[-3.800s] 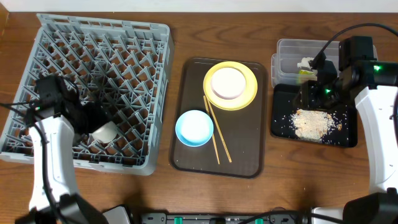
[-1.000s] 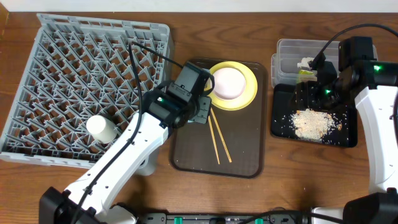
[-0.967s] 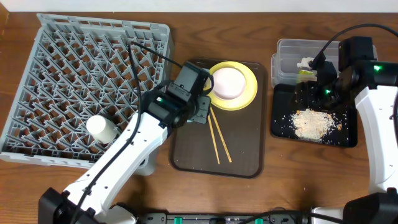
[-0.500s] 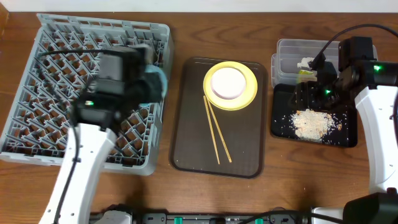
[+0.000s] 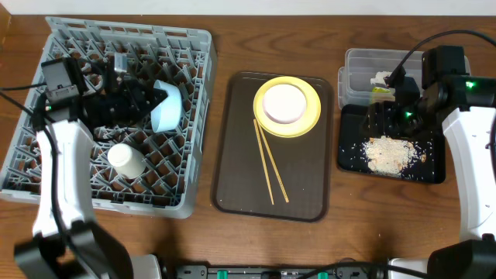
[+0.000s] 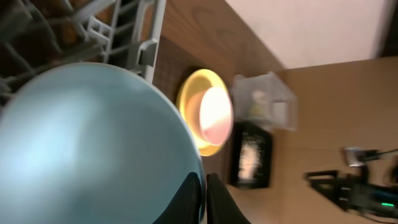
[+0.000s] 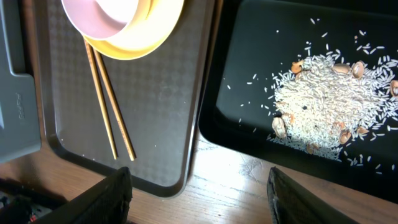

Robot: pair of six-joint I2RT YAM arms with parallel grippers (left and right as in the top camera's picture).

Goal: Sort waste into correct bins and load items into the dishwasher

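Biggest thing first: the grey dish rack [image 5: 77,180] sits just off the brown serving tray [image 5: 298,174], on the left arm's side. The left tool [image 5: 153,101] reaches across the rack toward the serving tray. It's pinched tight on the rim of the light-blue bowl [image 5: 167,106]. The bowl stands on edge over the rack's tray-side columns, open side toward the wrist. Whether it touches the pegs, I can't tell. The left wrist view shows that grip close up: tool [image 6: 200,186] nipped on the bowl [image 6: 93,143].

On the serving tray's other side lies the black tray [image 5: 350,124]. The right tool [image 7: 202,186] hangs above the gap between the two, jaws spread wide, nothing in them. The clear tub [image 5: 363,66] stands on that same side, level with the serving tray's far end. A white scrap [image 5: 380,77] shows inside it, partly behind the right arm.

On the serving tray's far end is the yellow plate [image 5: 311,118], with the cream-white bowl [image 5: 284,103] on it. The white cup [image 5: 125,159] lies in the rack, farther from the serving tray than the blue bowl. The chopsticks [image 5: 269,164] slant down the serving tray's middle. Beige food bits [image 5: 391,153] are heaped in the black tray.

The desk [image 5: 232,46] is brown woodgrain. Beyond it, the left wrist view gives only a pale blur.
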